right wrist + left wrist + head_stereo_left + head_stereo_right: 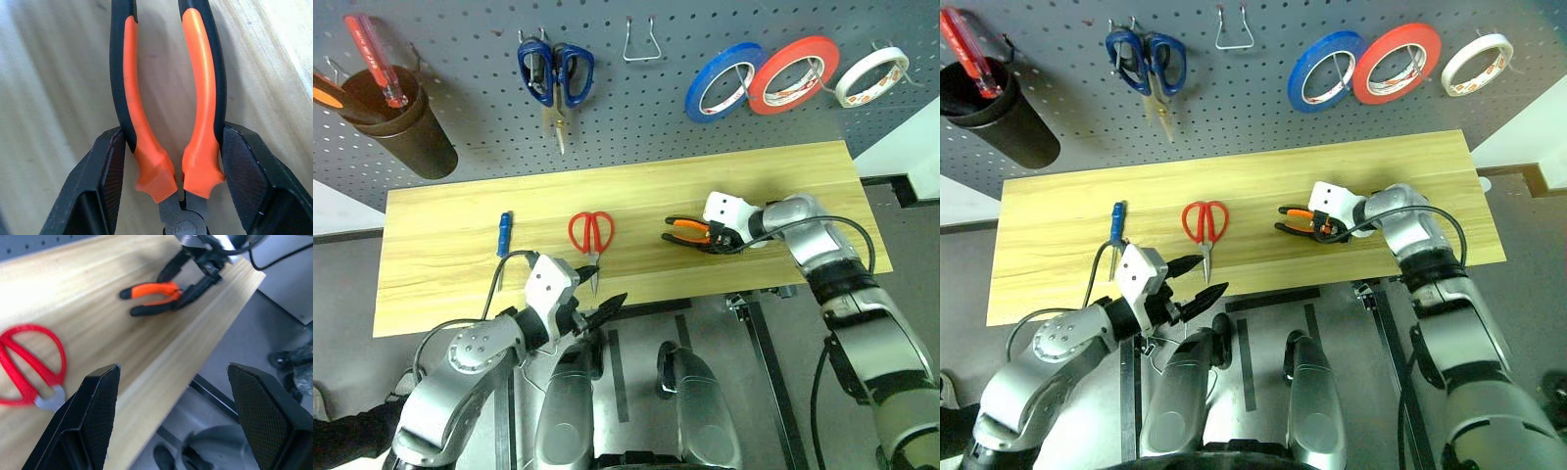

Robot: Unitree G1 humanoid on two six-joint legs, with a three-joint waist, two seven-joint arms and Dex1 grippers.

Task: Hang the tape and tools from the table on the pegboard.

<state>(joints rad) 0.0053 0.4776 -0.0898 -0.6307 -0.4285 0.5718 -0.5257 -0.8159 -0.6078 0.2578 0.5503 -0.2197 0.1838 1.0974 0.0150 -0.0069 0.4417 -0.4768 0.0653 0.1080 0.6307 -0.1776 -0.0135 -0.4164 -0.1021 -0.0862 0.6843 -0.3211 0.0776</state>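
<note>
**Right claw closing on the pliers well back from the table's near edge**

I am holding my right claw [168, 181] around the pliers [690, 233], one black finger pressing against the outside of each orange-and-black handle, just above the pivot; the claw is clenching on them while they are still lying flat on the table [460, 284]. The handles are running straight away from the claw, and the steel jaws are sitting back under my wrist. My left claw [1190, 281] is hanging released, fingers wide apart and empty, over the table's near edge.

Seen from the right claw, the red-handled scissors [591, 233] are lying well off to its left, with the blue-handled screwdriver [504, 235] further left again; both are nearer the left claw, the scissors' tips just ahead of it. The pegboard [460, 59] is rising beyond the table, ahead of both claws. On it the whitish tape [871, 76] is already hanging on a hook up and to the right of my right claw, beside the red-orange and blue rolls, and a bare wire hook [641, 44] is standing free above and a little to its left.

To do this step well, I am judging that both pads should be bearing evenly, so that the handles squeeze together rather than slide. The lift should be straight up before any swing, because a grip this close to the pivot may let the long handles droop. That free hook looks the likeliest target
</note>
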